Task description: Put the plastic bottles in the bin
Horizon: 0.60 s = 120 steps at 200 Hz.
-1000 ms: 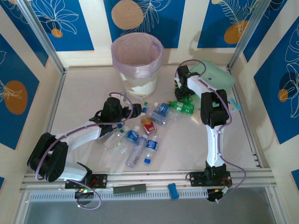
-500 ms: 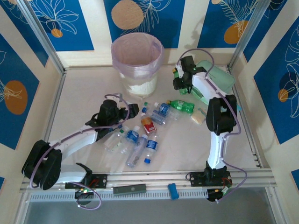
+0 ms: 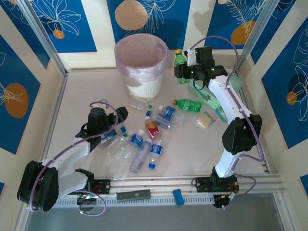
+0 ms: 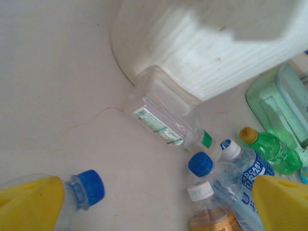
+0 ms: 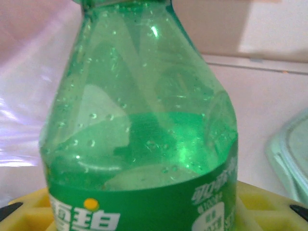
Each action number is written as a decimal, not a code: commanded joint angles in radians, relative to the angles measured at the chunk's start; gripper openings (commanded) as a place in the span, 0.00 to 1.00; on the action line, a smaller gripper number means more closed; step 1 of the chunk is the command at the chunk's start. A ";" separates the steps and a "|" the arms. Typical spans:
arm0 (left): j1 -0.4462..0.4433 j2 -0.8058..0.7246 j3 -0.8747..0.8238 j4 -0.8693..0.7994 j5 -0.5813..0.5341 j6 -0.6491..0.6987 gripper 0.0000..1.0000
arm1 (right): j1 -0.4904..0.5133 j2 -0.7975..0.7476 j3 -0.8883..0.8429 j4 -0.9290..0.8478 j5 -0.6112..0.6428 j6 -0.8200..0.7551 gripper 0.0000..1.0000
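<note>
My right gripper (image 3: 181,73) is shut on a green bottle (image 3: 179,59) with a yellow cap, held upright in the air just right of the bin (image 3: 141,44), a white bucket lined with a pink bag. The right wrist view has that green bottle (image 5: 144,130) between the yellow fingers (image 5: 269,202). My left gripper (image 3: 118,122) is open, low over the table left of the bottle cluster. A blue-capped clear bottle (image 4: 84,190) lies below its left finger (image 4: 29,204). Another green bottle (image 3: 187,104), a red-labelled one (image 3: 153,129) and several clear bottles (image 3: 155,149) lie on the table.
A mint green pouch (image 3: 206,95) lies under the right arm, with a small packet (image 3: 204,120) beside it. A clear bottle (image 4: 168,118) rests against the bin's white wall (image 4: 216,53). A blue object (image 3: 178,196) sits on the front rail.
The right gripper has lifted the green bottle off the table by the pouch and carried it up toward the bin. The left arm has drawn back to the left.
</note>
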 commanded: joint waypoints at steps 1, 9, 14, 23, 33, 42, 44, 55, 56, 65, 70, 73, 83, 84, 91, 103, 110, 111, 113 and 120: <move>0.044 -0.062 -0.024 -0.015 0.044 -0.006 1.00 | 0.012 -0.045 0.007 0.083 -0.110 0.104 0.49; 0.055 -0.080 -0.029 -0.029 0.043 0.004 1.00 | 0.018 -0.046 0.017 0.105 -0.121 0.128 0.48; 0.059 -0.092 -0.031 -0.039 0.041 0.010 1.00 | 0.020 -0.045 0.022 0.121 -0.128 0.141 0.47; 0.068 -0.111 -0.036 -0.056 0.037 0.023 1.00 | 0.027 -0.041 0.037 0.148 -0.148 0.168 0.47; 0.074 -0.133 -0.040 -0.075 0.031 0.038 1.00 | 0.037 -0.032 0.061 0.175 -0.162 0.192 0.47; 0.079 -0.152 -0.046 -0.090 0.026 0.047 1.00 | 0.046 -0.016 0.087 0.193 -0.173 0.211 0.47; 0.079 -0.156 -0.047 -0.093 0.025 0.048 1.00 | 0.049 -0.011 0.095 0.196 -0.175 0.214 0.47; 0.084 -0.178 -0.056 -0.110 0.021 0.056 1.00 | 0.066 0.015 0.146 0.203 -0.177 0.226 0.47; 0.084 -0.181 -0.056 -0.112 0.021 0.057 1.00 | 0.068 0.017 0.150 0.203 -0.178 0.227 0.47; 0.087 -0.198 -0.063 -0.123 0.020 0.062 1.00 | 0.084 0.043 0.193 0.204 -0.176 0.231 0.47; 0.088 -0.208 -0.068 -0.130 0.018 0.065 1.00 | 0.093 0.060 0.218 0.203 -0.175 0.231 0.47; 0.089 -0.214 -0.070 -0.133 0.017 0.067 1.00 | 0.099 0.070 0.236 0.201 -0.174 0.232 0.47; 0.092 -0.234 -0.080 -0.145 0.013 0.070 1.00 | 0.117 0.110 0.299 0.186 -0.171 0.230 0.47; 0.092 -0.237 -0.081 -0.146 0.012 0.071 1.00 | 0.120 0.114 0.306 0.184 -0.171 0.229 0.47; 0.093 -0.250 -0.088 -0.155 0.010 0.073 1.00 | 0.132 0.146 0.356 0.165 -0.165 0.224 0.47; 0.094 -0.273 -0.098 -0.171 0.009 0.077 1.00 | 0.154 0.212 0.454 0.121 -0.154 0.211 0.47; 0.095 -0.285 -0.103 -0.180 0.008 0.079 1.00 | 0.167 0.251 0.514 0.092 -0.143 0.200 0.47; 0.096 -0.287 -0.103 -0.181 0.008 0.080 1.00 | 0.169 0.257 0.521 0.087 -0.142 0.198 0.47; 0.096 -0.290 -0.104 -0.184 0.007 0.080 1.00 | 0.173 0.268 0.543 0.079 -0.139 0.195 0.47; 0.097 -0.304 -0.107 -0.195 0.007 0.085 1.00 | 0.186 0.311 0.609 0.047 -0.120 0.180 0.47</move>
